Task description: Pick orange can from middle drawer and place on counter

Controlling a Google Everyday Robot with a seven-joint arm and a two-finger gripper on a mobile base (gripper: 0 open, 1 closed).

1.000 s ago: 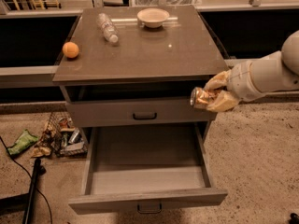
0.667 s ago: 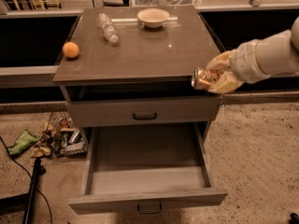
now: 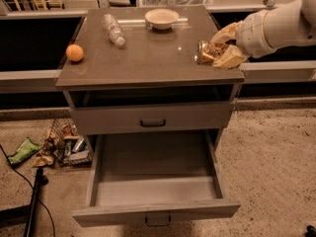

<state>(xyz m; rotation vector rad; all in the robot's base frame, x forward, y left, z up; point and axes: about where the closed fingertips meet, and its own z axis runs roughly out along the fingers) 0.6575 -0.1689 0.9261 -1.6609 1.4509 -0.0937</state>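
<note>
The orange can (image 3: pixel 204 52) lies on its side in my gripper (image 3: pixel 217 51), its shiny silver end pointing left. The gripper is shut on the can and holds it over the right edge of the counter (image 3: pixel 148 58), a hand's width above the glossy top. My white arm comes in from the right. The middle drawer (image 3: pixel 155 181) is pulled wide open below and nothing shows inside it. The shallower drawer (image 3: pixel 150 117) above it is closed.
On the counter are a clear plastic bottle (image 3: pixel 113 29) at the back left, a white bowl (image 3: pixel 162 18) at the back middle and a round orange fruit (image 3: pixel 74 53) at the left edge. Litter (image 3: pixel 59 147) and a dark cable lie on the floor at the left.
My gripper has risen with the can from beside the cabinet's right side, level with the upper drawer, up to the counter's right edge.
</note>
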